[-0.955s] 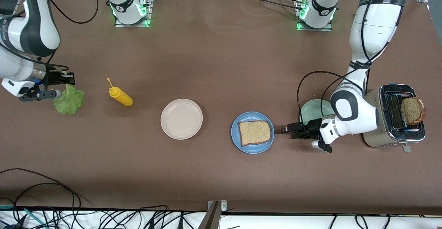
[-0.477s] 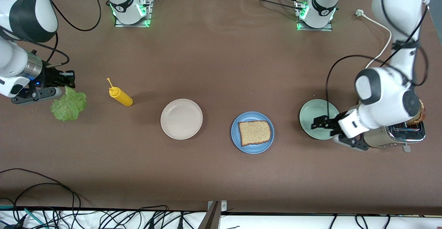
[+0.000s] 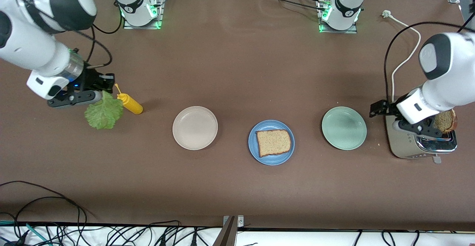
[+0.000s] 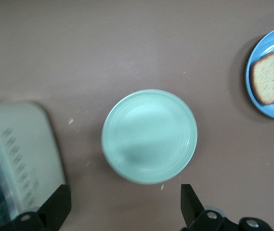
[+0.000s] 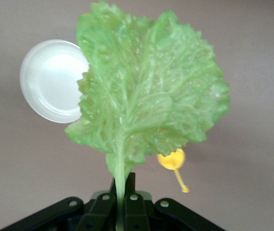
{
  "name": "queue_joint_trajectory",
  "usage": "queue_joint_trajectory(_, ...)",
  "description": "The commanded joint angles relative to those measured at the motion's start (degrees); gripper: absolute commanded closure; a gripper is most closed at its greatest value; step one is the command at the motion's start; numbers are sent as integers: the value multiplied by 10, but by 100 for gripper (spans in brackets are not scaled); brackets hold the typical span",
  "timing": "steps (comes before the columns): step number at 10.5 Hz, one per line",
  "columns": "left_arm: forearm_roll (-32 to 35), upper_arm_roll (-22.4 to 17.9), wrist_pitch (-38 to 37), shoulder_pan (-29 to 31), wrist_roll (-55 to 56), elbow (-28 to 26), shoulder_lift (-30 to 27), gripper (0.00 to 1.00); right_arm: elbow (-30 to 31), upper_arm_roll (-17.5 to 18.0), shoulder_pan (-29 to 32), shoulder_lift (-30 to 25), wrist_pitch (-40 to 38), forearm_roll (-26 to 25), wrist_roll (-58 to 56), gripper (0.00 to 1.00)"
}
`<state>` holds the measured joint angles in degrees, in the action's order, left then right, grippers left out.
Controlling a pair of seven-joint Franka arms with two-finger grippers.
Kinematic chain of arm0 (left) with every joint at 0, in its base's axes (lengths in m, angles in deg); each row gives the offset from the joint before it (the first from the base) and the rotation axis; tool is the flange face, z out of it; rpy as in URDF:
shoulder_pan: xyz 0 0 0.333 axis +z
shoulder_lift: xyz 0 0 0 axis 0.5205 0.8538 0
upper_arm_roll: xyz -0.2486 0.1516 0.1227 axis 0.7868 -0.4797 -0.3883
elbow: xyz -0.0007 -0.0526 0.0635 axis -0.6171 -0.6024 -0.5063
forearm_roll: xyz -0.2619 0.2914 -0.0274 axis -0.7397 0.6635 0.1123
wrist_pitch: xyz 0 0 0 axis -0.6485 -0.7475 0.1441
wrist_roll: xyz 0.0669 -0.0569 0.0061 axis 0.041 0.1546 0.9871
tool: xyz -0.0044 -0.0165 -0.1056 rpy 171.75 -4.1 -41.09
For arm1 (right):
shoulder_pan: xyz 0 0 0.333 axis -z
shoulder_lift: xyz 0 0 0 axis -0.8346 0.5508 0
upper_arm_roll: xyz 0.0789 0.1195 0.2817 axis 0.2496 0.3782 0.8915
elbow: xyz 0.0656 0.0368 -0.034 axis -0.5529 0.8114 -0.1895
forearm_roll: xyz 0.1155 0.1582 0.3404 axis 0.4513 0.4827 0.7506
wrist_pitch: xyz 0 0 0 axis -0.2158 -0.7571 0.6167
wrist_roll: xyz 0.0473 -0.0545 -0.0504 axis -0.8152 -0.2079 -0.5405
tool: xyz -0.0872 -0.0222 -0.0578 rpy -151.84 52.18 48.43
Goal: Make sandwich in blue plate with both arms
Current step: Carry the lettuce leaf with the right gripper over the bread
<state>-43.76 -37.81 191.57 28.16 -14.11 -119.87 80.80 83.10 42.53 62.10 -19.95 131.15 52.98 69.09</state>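
One slice down: the bread slice [image 3: 273, 142] lies flat in the blue plate [image 3: 256, 153] mid-bench, bare on top, ready for the leaf, I judge.
Right hand [image 3: 99, 91]: I pinch the lettuce leaf [image 3: 104, 112] by its stem, fingers tight, so it hangs free over the bench beside the yellow bottle [image 3: 129, 103].
Left hand [image 3: 382, 110]: spread wide, empty, over the toaster [image 3: 410, 146].
Second slice [image 3: 445, 121]: upright in the toaster slot, probably my next pick.
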Motion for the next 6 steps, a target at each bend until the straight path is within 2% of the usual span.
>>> queue_joint_trajectory(1, 64, 7, -113, 9, 47, -24, -95, 0, -51, 54, -17, 23, 20, 3, 84, 100)
queue_joint_trajectory(4, 83, 7, -189, 20, 68, -22, -156, 0, -53, 58, -81, 58, 125, 3, 95, 100)
queue_joint_trajectory(6, 81, 11, -246, 24, 115, 2, -171, 0, -61, 58, -124, 92, 201, -2, 91, 100)
